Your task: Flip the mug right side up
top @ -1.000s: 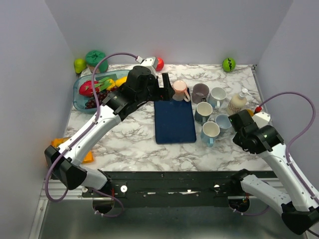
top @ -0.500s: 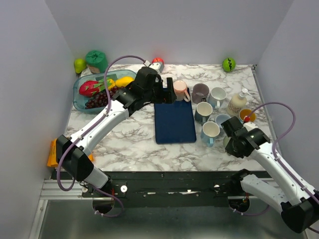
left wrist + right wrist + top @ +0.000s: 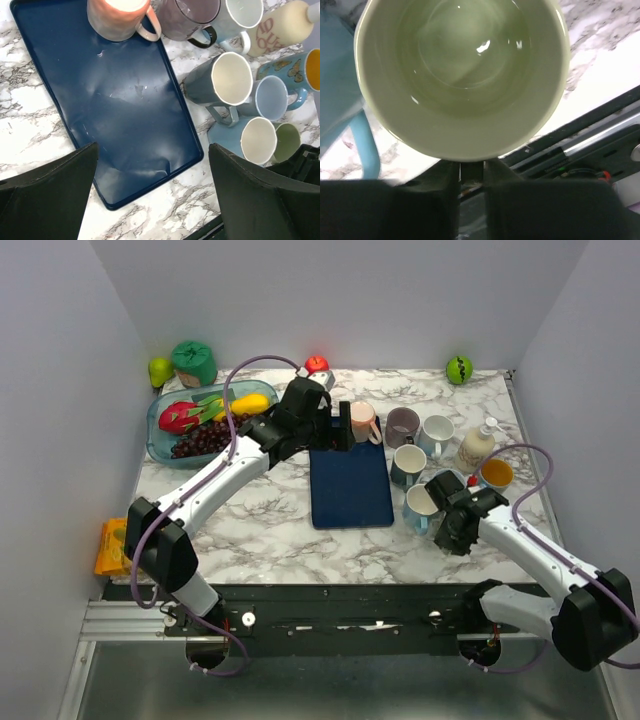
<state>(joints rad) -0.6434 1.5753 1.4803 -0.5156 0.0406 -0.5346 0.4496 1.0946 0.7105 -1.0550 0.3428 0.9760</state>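
Right gripper [image 3: 470, 172] releases green mug [image 3: 462, 75] rim between light-blue mug [image 3: 340, 85] and table edge [image 3: 585, 107].

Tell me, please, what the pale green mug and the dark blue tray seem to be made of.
Pale green mug: probably glazed ceramic, glossy, with sharp highlights inside. Dark blue tray: thin plastic or coated metal, I cannot tell which; semi-gloss, with soft reflections and shallow dents.

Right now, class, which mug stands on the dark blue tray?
The salmon-pink ceramic mug at the far end of the dark blue rectangular tray; the other mugs cluster off it, on the marble tabletop to its right.
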